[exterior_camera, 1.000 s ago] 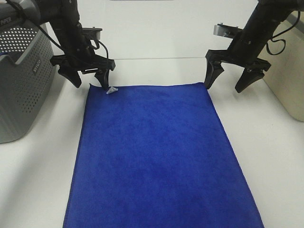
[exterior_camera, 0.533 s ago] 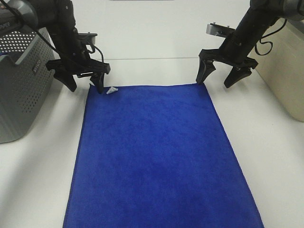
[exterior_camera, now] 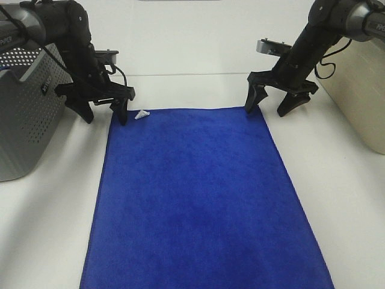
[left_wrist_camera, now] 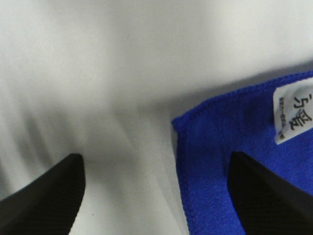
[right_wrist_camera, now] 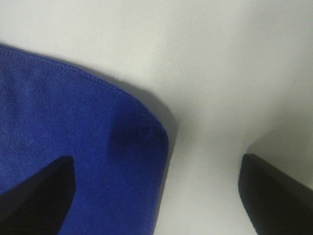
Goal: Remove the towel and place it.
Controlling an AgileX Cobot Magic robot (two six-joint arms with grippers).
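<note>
I have the towel [exterior_camera: 198, 198] spread flat on the white table [exterior_camera: 48, 229], its long sides running from the far edge toward the near edge of the high view, where the frame cuts it off. The cloth is deep blue and lies smooth, with no folds that I can see. Its small white tag [exterior_camera: 142, 114] sticks out at the far left corner and shows printed characters in the left wrist view.

The left fingers [exterior_camera: 122, 111] stand spread wide apart at that far left corner and grip nothing. From the left wrist camera, one finger is over the blue cloth just beside the tag, the other is over bare table, and the corner's hem sits between them. I cannot tell whether either tip touches the surface.

The right fingers [exterior_camera: 252, 99] are also spread wide and hold nothing, poised at the far right corner. In the right wrist view, one finger is over the towel, the other is over the table, and the rounded corner lies between them, casting a soft shadow.

A grey perforated basket [exterior_camera: 24, 120] stands at the left edge of the table, apart from the towel. A beige bin [exterior_camera: 361, 102] stands at the right edge.
</note>
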